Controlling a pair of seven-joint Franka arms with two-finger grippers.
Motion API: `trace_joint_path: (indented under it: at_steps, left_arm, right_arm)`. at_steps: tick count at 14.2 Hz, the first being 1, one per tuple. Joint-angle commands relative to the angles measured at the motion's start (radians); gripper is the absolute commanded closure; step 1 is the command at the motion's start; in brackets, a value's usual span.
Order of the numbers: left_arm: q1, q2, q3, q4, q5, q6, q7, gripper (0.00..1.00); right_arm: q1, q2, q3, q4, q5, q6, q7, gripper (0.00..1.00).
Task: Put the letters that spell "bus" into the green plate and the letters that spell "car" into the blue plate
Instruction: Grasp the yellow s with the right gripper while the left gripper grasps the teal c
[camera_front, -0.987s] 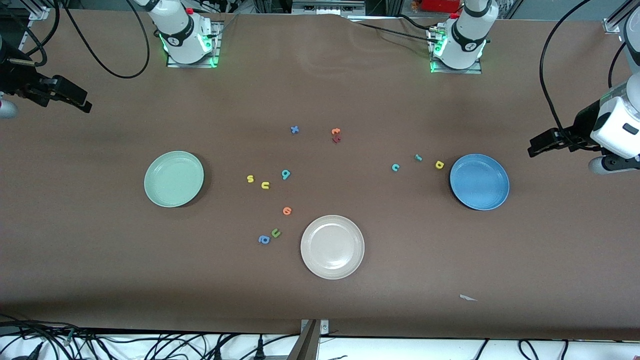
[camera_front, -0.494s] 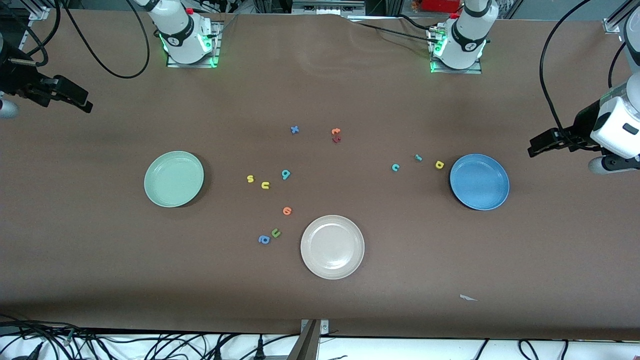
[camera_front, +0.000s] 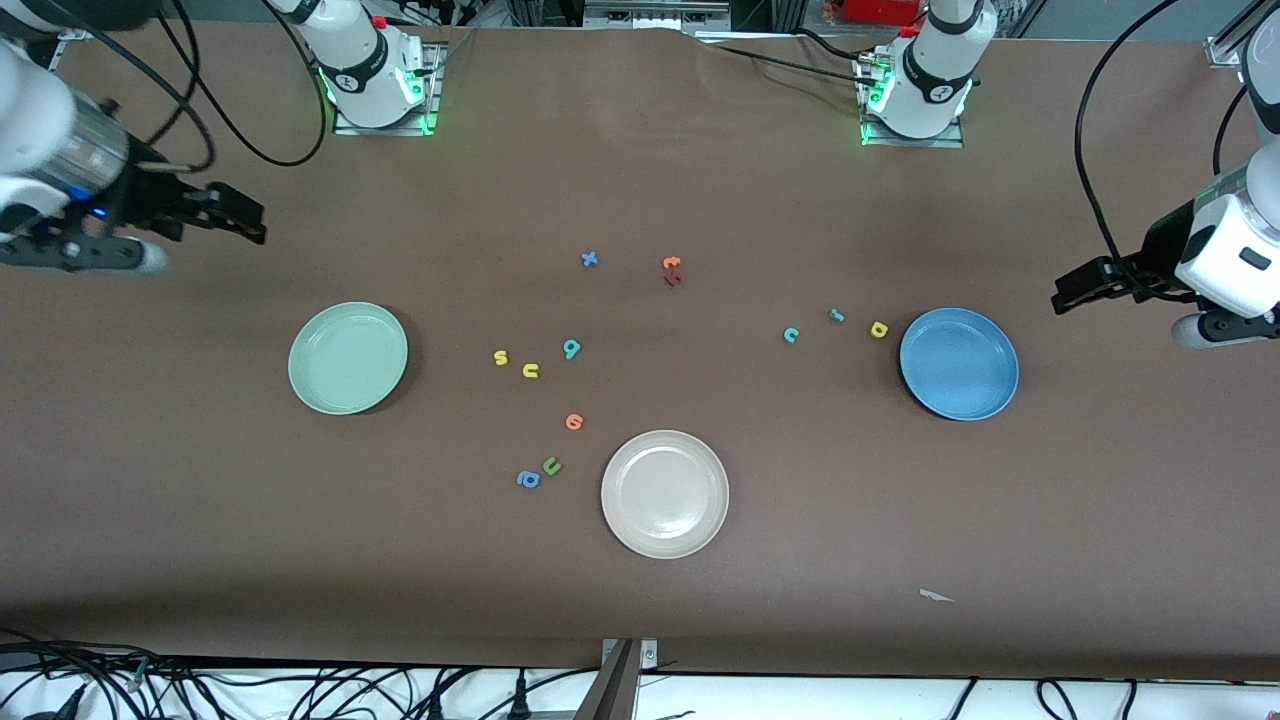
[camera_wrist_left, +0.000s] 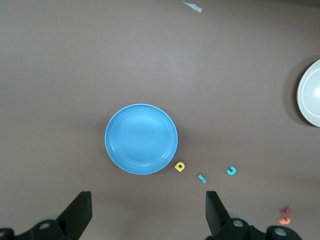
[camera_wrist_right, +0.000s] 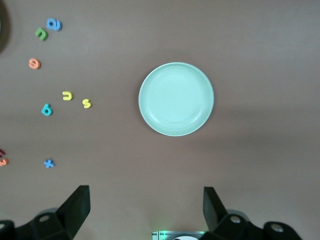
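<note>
The green plate (camera_front: 347, 358) (camera_wrist_right: 176, 98) lies toward the right arm's end of the table. The yellow s (camera_front: 501, 357), yellow u (camera_front: 531, 371) and teal looped letter (camera_front: 571, 348) lie together beside it. The blue plate (camera_front: 958, 363) (camera_wrist_left: 141, 138) lies toward the left arm's end, with the yellow a (camera_front: 879, 329), teal r (camera_front: 837, 316) and teal c (camera_front: 791, 335) beside it. My right gripper (camera_front: 240, 218) (camera_wrist_right: 145, 205) hangs open and empty over bare table by the green plate. My left gripper (camera_front: 1070, 290) (camera_wrist_left: 148, 207) hangs open and empty over bare table by the blue plate.
A cream-white plate (camera_front: 664, 493) lies nearer the front camera, mid-table. Beside it are an orange letter (camera_front: 574, 421), a green u (camera_front: 551, 465) and a blue a (camera_front: 528, 479). Farther back lie a blue x (camera_front: 589, 259) and orange and red letters (camera_front: 672, 271). A paper scrap (camera_front: 935, 596) lies near the front edge.
My right arm has swung in over the table, carrying its gripper closer to the green plate. My left gripper has barely shifted. No letter or plate has moved.
</note>
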Motion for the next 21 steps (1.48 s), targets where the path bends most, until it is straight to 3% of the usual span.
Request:
trace_joint_path:
  at_steps: [1,5,7,13,19,20,21]
  left_arm:
    - [-0.008,0.006,-0.040,-0.005,-0.028,-0.008,-0.166,0.00]
    - [-0.008,0.038,-0.106,-0.007,-0.028,0.003,-0.407,0.00]
    - [-0.007,0.067,-0.143,-0.010,-0.028,0.024,-0.535,0.00]
    - [-0.008,0.086,-0.229,-0.220,-0.028,0.320,-0.891,0.00]
    - [-0.039,0.230,-0.317,-0.298,-0.013,0.441,-1.115,0.00]
    - [-0.057,0.239,-0.315,-0.322,-0.013,0.491,-1.142,0.00]
    - [-0.066,0.244,-0.315,-0.359,-0.013,0.551,-1.166,0.00]
  right_arm:
    - [0.053,0.064,-0.003,0.015,0.021,0.037,0.015,0.00]
    - [0.123,0.168,-0.003,-0.002,0.029,0.171,0.070,0.00]
    - [0.187,0.191,-0.003,-0.074,0.021,0.293,0.151,0.00]
    - [0.247,0.266,-0.003,-0.332,0.021,0.719,0.179,0.00]
    - [0.290,0.414,-0.003,-0.361,0.009,0.898,0.182,0.00]
    - [0.308,0.435,-0.005,-0.361,0.009,0.933,0.182,0.02]
    - [0.322,0.443,-0.008,-0.361,0.006,0.952,0.181,0.13]
